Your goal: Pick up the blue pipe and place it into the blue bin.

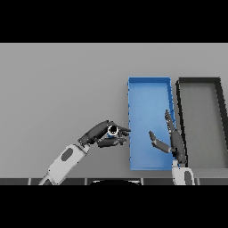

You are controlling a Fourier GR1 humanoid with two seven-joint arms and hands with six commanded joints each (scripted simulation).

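Note:
My left hand point(101, 134) hovers just left of the blue bin point(149, 87), its fingers and thumb curled round the blue pipe point(113, 130). Only the pipe's round end, with a dark hole and pale rim, shows between the fingertips. The fingertips reach almost to the bin's left wall. My right hand point(173, 141) stands over the bin's near right part with its fingers straight and thumb spread, holding nothing.
A dark grey bin point(220, 116) lies right beside the blue bin, on its right. The grey table point(62, 89) spreads wide to the left and behind both bins.

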